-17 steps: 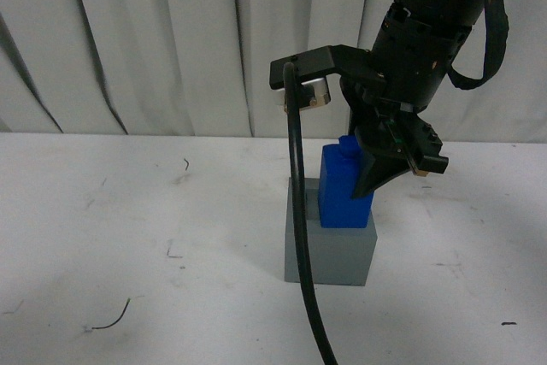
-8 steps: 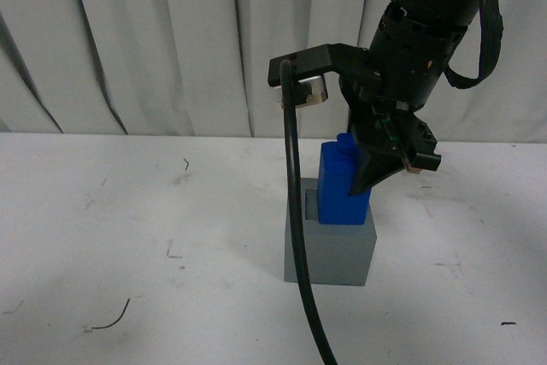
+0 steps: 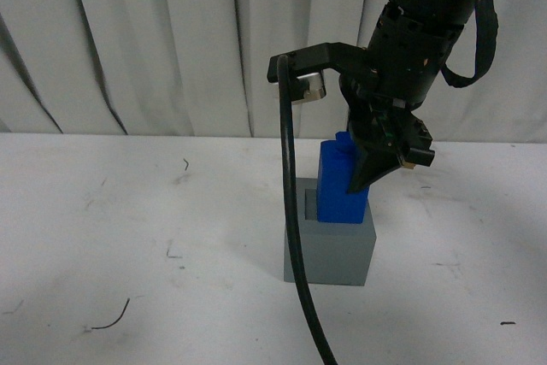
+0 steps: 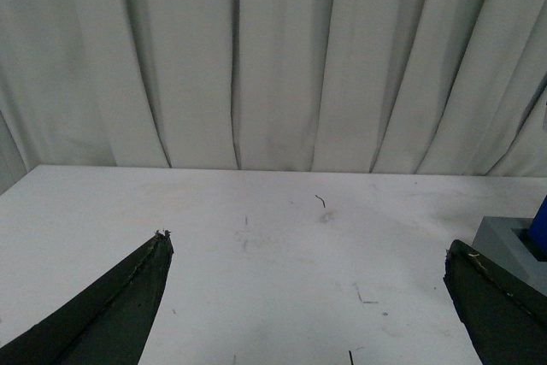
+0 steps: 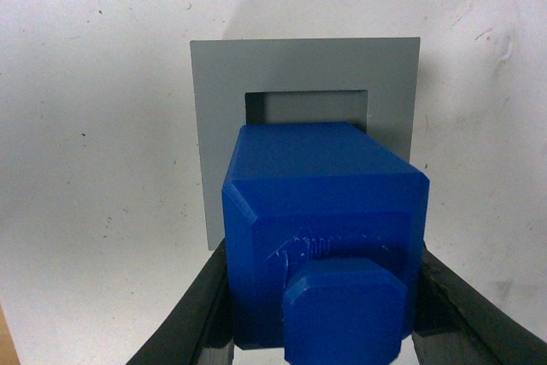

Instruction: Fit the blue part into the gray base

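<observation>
Right tool (image 5: 325, 254) clenched on the blue part (image 3: 335, 185), held upright over the gray base (image 3: 332, 250).
The part's knob end pointed up, and its lower end met the base's top at the square recess, part of which showed uncovered beside it; whether it had entered could not be told. Left tool (image 4: 308, 244) hung spread and empty above the white worktop (image 3: 128, 228).

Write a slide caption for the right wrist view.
Right gripper clamps the knobbed blue block at the square recess of the gray cube.
</observation>
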Robot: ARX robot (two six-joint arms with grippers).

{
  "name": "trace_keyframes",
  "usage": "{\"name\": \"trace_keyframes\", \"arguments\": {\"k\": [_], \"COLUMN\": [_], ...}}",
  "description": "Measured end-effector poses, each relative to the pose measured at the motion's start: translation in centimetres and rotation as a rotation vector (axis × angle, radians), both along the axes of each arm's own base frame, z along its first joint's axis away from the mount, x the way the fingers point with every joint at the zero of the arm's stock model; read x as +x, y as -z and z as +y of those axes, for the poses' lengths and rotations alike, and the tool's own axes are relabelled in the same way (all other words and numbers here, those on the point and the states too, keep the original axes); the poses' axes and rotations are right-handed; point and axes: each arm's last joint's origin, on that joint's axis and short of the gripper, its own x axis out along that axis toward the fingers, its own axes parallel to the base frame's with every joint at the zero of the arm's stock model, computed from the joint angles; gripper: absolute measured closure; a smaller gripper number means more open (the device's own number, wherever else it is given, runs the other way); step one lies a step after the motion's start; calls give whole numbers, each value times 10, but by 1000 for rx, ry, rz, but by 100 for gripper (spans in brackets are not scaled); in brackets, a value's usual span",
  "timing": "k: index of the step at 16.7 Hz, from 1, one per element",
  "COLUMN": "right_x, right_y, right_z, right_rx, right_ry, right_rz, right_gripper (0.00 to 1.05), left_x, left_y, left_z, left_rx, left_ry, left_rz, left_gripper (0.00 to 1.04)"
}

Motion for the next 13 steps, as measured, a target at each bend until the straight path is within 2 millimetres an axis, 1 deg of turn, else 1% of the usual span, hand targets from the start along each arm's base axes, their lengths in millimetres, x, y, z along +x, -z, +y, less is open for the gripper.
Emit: {"name": "trace_keyframes", "arguments": {"k": [3, 4, 5, 8, 9, 10, 11, 13], "right_x": [1, 2, 3, 3, 3, 4, 4, 4], "right_y": [2, 11, 13, 13, 13, 19, 33, 35], "right_z": [7, 9, 10, 10, 10, 10, 10, 10], "right_rx": [25, 14, 18, 16, 15, 6, -9, -10], "right_ry": [38, 44, 61, 87, 87, 72, 65, 31], "right_rz": [-4, 13, 20, 27, 29, 41, 73, 79], "right_gripper": [58, 58, 58, 58, 51, 40, 29, 7], "left_x": [0, 0, 0, 0, 0, 0, 0, 0], "left_y": [0, 0, 0, 0, 0, 0, 0, 0], "left_z": [0, 0, 0, 0, 0, 0, 0, 0], "left_rx": [0, 0, 0, 0, 0, 0, 0, 0], "left_ry": [0, 0, -1, 0, 0, 0, 0, 0], "left_rz": [0, 0, 0, 0, 0, 0, 0, 0], "left_gripper": [7, 7, 7, 7, 7, 7, 7, 7]}}
